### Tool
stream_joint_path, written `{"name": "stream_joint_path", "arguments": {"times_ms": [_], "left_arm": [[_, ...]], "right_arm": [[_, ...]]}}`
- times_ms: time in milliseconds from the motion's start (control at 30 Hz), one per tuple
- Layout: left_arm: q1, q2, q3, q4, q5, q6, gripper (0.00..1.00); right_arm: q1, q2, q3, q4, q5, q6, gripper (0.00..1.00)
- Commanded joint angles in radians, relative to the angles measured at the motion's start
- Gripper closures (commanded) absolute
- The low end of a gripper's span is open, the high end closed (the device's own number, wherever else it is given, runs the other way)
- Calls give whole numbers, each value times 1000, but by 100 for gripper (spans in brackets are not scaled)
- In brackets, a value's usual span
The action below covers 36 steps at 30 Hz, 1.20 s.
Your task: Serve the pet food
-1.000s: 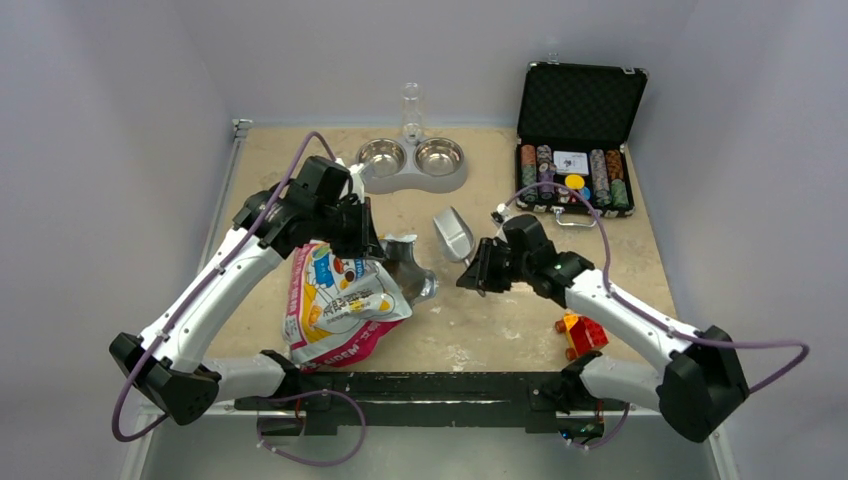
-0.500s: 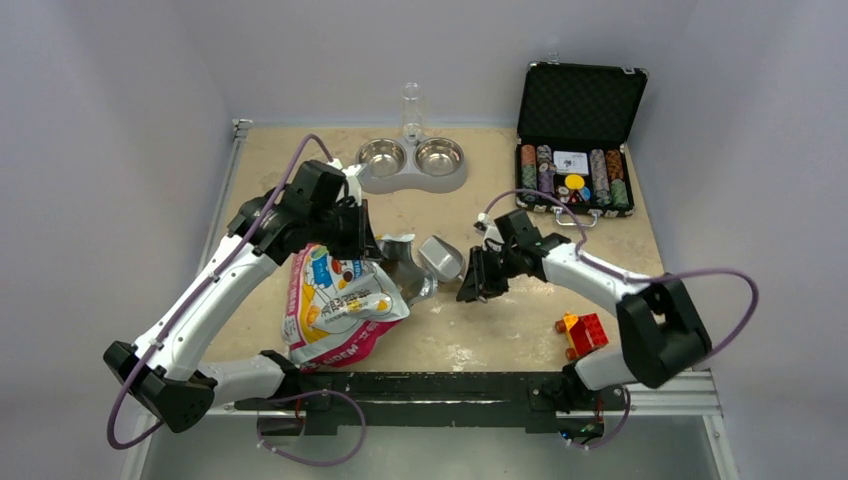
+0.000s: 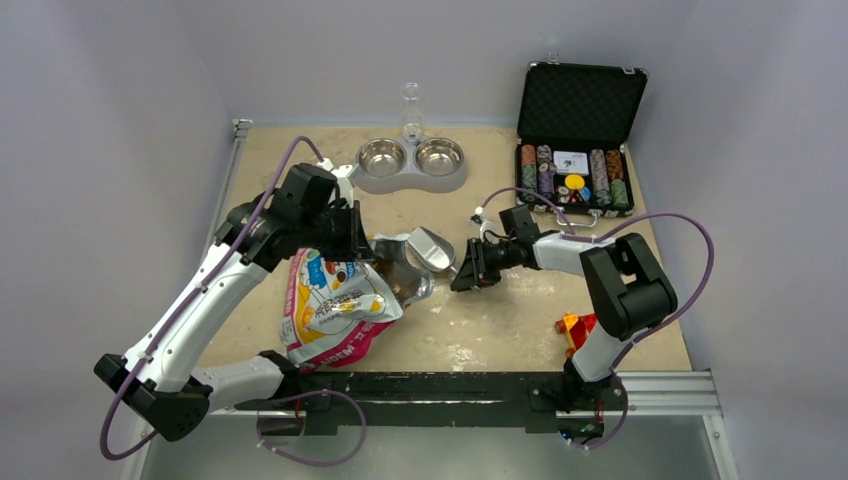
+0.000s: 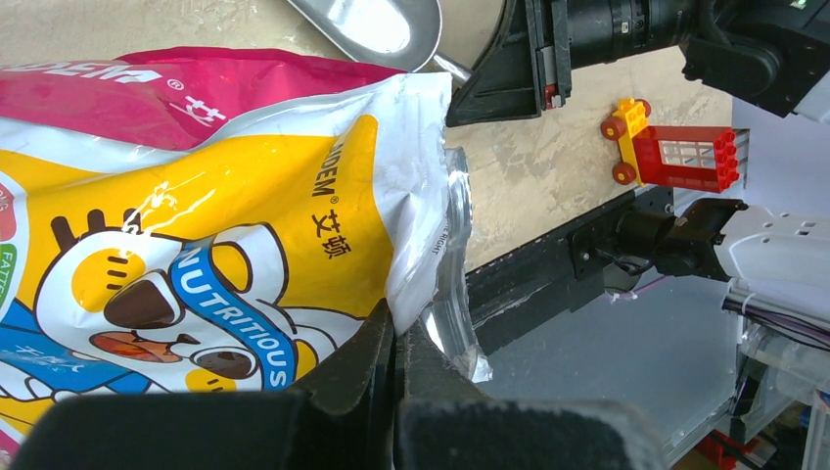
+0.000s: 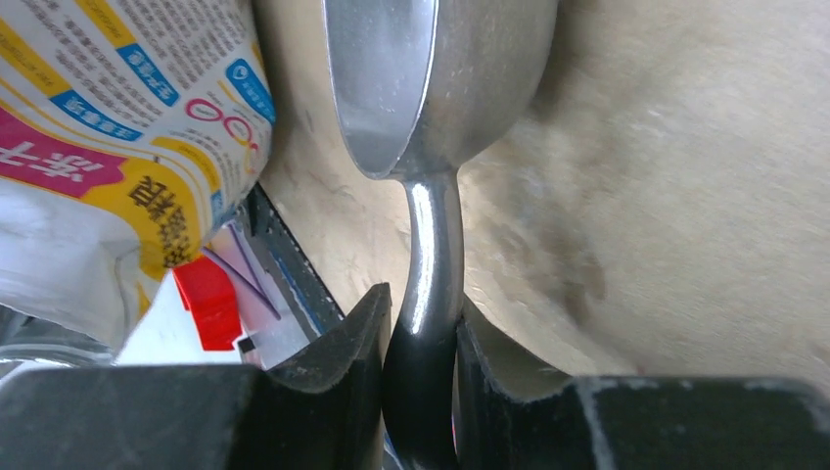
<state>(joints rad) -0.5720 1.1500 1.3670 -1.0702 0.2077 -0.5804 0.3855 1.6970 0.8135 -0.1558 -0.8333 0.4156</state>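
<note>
The left gripper [image 4: 396, 331] has its two fingers pressed together on the rim of the foil bag [image 3: 335, 310], right at the corner of its torn-open mouth. The bag lies on its side towards the near left of the bench [image 3: 500, 320], printed face up. Its silvery mouth is lifted and turned towards the middle.

The right gripper [image 5: 421, 328] is clamped around the handle of a metal scoop [image 3: 428, 248], one finger on either side of the shiny stem. The arm reaches in from the right, so the scoop's bowl sits at the middle of the bench, just beside the bag's opening and tilted towards it. From the right wrist the scoop's bowl shows bare metal inside.

As for the pet food, I cannot make out any pellets. There is only a dark patch inside the bag's mouth from above, too small to tell.

A grey double feeding bowl [image 3: 412, 160] stands at the far edge, left of centre, with a clear bottle [image 3: 411, 110] upright behind it. In the far right corner a black case [image 3: 580, 100] stands open with rows of poker chips [image 3: 575, 185] in it. A red and yellow toy block [image 3: 580, 327] sits by the near edge on the right.
</note>
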Motion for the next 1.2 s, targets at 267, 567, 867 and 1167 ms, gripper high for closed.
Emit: {"name": "stream_joint_path", "arguments": {"times_ms": [267,567,867,1167], "left_arm": [[-4,6,15,-57,46,11,100],[-3,13,13,-56,72,5,100],[-4,15,15,-58,81,8,100],[-4,16,15,-59,81,8,100]], "right_arm": [[-92,-16,-210,448,-32,160,49],[-102,-7,-417,976,4,484,32],[-103,62,-472,1168,61,613,49],[-102,105,-476,1224,78,674,64]]}}
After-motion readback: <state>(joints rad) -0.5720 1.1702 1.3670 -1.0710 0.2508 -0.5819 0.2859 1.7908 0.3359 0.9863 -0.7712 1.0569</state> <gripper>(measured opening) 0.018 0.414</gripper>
